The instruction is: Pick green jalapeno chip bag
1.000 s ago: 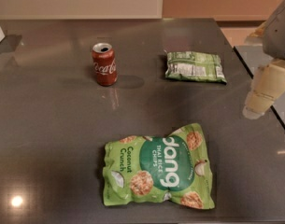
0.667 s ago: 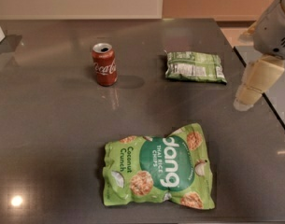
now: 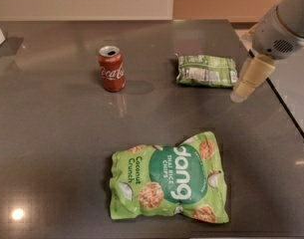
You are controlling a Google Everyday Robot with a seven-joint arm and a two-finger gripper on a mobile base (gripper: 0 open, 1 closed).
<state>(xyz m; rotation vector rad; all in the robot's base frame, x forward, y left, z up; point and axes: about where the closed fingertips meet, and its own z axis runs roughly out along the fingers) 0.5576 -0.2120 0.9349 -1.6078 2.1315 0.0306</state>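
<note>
The green jalapeno chip bag [image 3: 207, 70] lies flat on the dark table at the back right, its white fine-print panel facing up. My gripper [image 3: 241, 92] comes in from the upper right on a grey arm, with a cream-coloured finger pointing down just right of the bag's right edge, close to it but apart. The gripper holds nothing.
A red Coca-Cola can [image 3: 111, 68] stands upright at the back left. A large light-green "dang" rice chips bag [image 3: 170, 179] lies in the front middle. The table's right edge [image 3: 286, 108] runs diagonally just beyond my gripper.
My gripper has moved left and toward the back, from near the table's right edge to just beside the jalapeno bag. Nothing else moved.
</note>
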